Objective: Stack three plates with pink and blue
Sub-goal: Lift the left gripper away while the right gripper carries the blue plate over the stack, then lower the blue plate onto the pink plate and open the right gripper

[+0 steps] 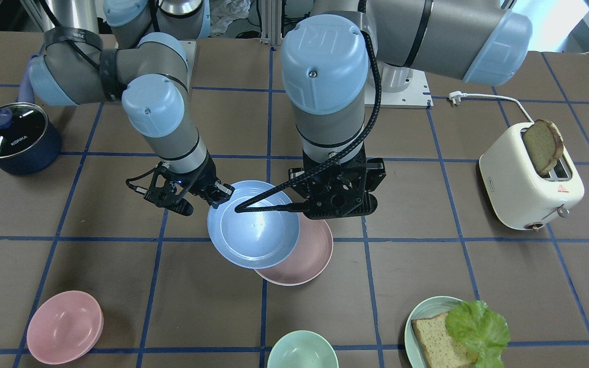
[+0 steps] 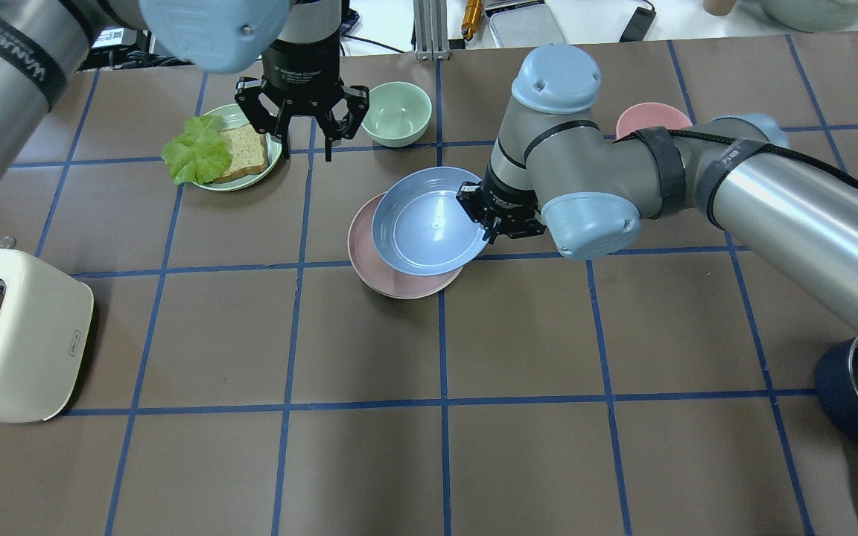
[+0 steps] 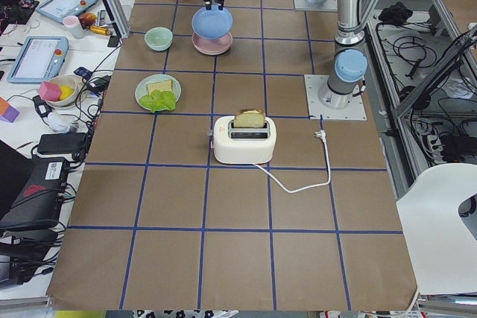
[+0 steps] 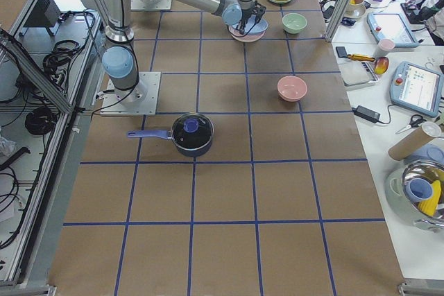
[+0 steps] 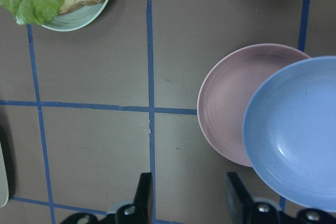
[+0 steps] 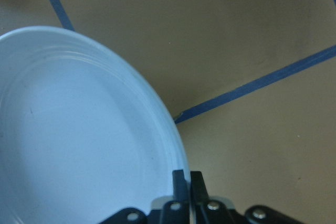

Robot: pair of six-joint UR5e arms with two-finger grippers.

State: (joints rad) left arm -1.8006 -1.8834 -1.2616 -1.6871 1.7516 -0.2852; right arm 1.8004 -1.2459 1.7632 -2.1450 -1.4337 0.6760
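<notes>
My right gripper (image 2: 485,223) is shut on the near rim of the light blue plate (image 2: 429,222), as the right wrist view (image 6: 188,182) shows. The blue plate (image 1: 253,230) lies over the pale pink plate (image 1: 307,258), offset to one side, so only a crescent of the pink plate (image 2: 369,264) shows. I cannot tell whether the two touch. My left gripper (image 2: 304,141) is open and empty, high above the table; its wrist view shows the pink plate (image 5: 226,98) and the blue plate (image 5: 294,129) to its right. The cream-white plate is out of view.
A pale teal plate (image 1: 414,317) with bread and lettuce, a green bowl (image 1: 302,350) and a pink bowl (image 1: 64,327) sit on the operators' side. A cream toaster (image 1: 529,179) with toast stands at the robot's left end. A dark blue lidded pot (image 1: 13,138) stands at its right end.
</notes>
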